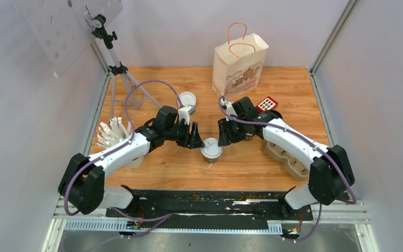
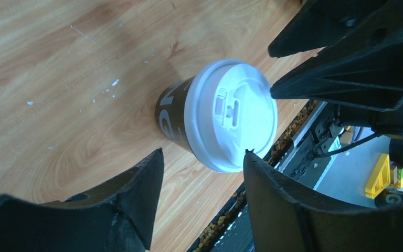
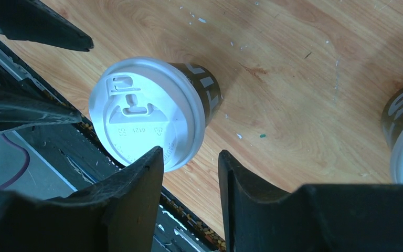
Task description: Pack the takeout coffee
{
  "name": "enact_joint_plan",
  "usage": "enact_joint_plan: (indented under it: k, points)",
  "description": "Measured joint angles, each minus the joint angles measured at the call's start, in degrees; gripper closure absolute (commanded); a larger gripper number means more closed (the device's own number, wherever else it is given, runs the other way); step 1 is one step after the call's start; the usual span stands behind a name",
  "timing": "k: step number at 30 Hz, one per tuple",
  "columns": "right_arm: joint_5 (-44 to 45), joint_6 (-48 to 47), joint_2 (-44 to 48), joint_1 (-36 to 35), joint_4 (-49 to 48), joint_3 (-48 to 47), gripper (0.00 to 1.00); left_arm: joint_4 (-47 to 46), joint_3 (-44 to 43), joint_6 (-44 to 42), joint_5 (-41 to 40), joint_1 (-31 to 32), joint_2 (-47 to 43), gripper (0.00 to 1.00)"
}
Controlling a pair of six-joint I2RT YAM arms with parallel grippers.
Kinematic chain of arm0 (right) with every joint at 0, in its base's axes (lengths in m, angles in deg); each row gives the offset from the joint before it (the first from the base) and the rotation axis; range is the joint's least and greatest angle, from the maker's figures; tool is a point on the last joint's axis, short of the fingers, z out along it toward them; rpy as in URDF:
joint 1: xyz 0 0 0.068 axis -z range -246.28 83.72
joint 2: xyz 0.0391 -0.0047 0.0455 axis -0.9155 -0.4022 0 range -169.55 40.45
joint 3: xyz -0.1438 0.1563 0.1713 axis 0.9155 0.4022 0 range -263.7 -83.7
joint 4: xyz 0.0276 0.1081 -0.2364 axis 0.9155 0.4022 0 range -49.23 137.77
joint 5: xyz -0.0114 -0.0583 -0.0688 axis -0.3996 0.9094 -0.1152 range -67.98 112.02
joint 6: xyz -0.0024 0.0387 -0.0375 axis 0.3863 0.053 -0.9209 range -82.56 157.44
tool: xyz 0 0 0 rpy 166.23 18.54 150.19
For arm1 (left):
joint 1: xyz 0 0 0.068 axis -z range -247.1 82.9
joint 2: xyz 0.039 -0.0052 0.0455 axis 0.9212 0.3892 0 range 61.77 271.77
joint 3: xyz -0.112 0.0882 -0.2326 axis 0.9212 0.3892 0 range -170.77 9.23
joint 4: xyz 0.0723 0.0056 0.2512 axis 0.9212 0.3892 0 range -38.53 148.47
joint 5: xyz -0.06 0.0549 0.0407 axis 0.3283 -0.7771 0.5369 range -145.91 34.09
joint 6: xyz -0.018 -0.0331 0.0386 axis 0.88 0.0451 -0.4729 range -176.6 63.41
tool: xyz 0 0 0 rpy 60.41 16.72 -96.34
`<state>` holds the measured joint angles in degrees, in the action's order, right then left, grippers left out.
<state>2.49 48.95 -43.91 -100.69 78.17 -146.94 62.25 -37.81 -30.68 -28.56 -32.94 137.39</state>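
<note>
Black fingers of the left gripper (image 2: 203,153) fill the foot of the left wrist view. They are set moderately apart with nothing between them, and the white lid of a cup (image 2: 225,115) lies just past their tips. Fingers of the right gripper (image 3: 190,152) stand closer together, also empty; one tip overlaps the lid's rim, and whether it touches cannot be told.

The cup stands upright near the middle of the table's (image 1: 252,173) near edge, flanked by both grippers. A second cup (image 1: 187,101), likewise lidded, stands behind the left arm, nearer the table's middle.

None of the three cups is in the paper bag (image 1: 240,65) at the far edge or the moulded cup carrier (image 1: 288,157) by the right edge. Packing therefore looks not yet begun, with three cups left to place.

Writing: large pale letters on the cups' dark sides, of which what looks like a "G", an "N", an "S" and parts of others show. The embossed lid marks and the bag's script are too small to read.
</note>
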Motion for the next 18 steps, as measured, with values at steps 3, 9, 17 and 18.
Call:
enact_joint_plan:
  k: [3, 9, 17, 18]
  points:
    - [-0.15, 0.00, 0.00, 0.00, -0.15, 0.33, 0.57, -0.42, 0.70, 0.20, 0.52, 0.00, 1.25, 0.38]
    - [-0.24, -0.04, -0.85, 0.00, -0.42, 0.68, 0.58, -0.70, 0.87, 0.11, 0.90, 0.00, 3.34, 0.43]
    - [-1.22, -0.02, -0.96, 0.02, -1.66, 1.36, 0.60, -1.16, 0.90, -0.17, 1.31, 0.00, 3.74, 0.46]
    - [-1.29, -0.02, -0.96, 0.02, -1.70, 1.36, 0.60, -1.20, 0.90, -0.24, 1.33, 0.00, 3.74, 0.47]
